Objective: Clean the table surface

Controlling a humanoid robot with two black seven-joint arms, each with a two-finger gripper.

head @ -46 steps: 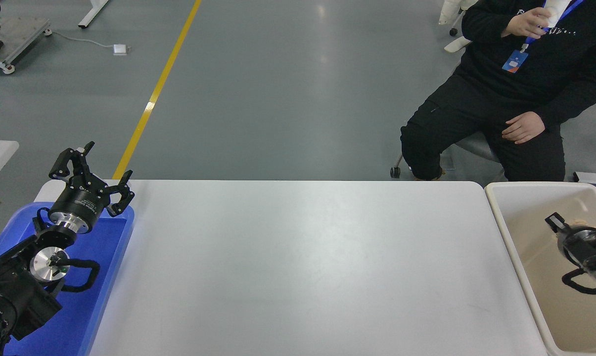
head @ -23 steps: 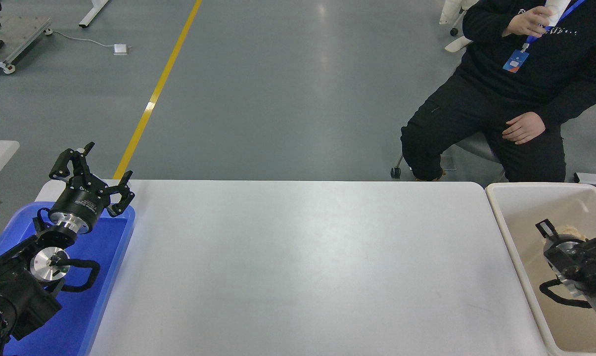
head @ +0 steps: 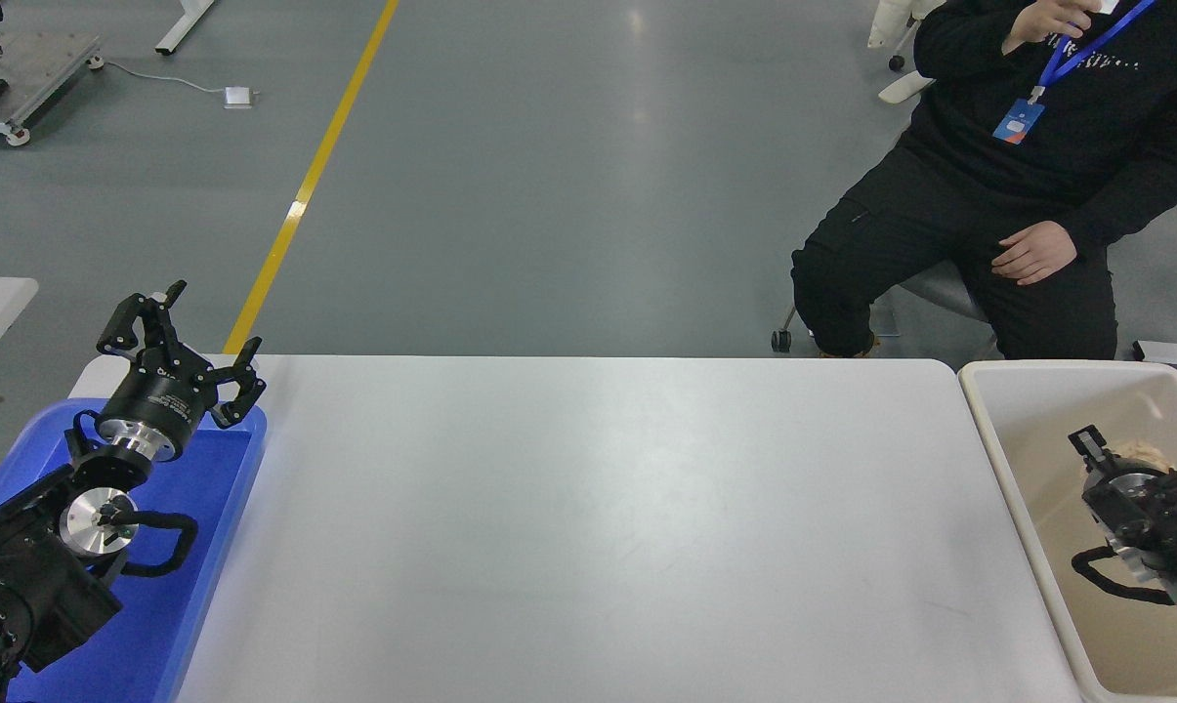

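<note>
The table surface point(head: 608, 527) is a wide glossy white top, and nothing lies on it. My left gripper point(head: 207, 327) is open and empty, parked over the far end of the blue tray point(head: 212, 508) at the table's left end. My right gripper point(head: 1101, 459) is down inside the cream tub point(head: 998, 459) at the table's right end, pointing away from me. Its own wrist hides most of it. A pale crumpled lump point(head: 1135, 451) shows in the tub right at the gripper.
A person in black point(head: 1018, 166) sits on a stool beyond the table's far right corner, one hand point(head: 1032, 252) on a knee and the other raised. A yellow floor line point(head: 305, 186) runs beyond the far left corner.
My right gripper has shifted inside the tub, first toward me and left, then slightly back. The person's raised hand has gone higher. My left arm has not moved.
</note>
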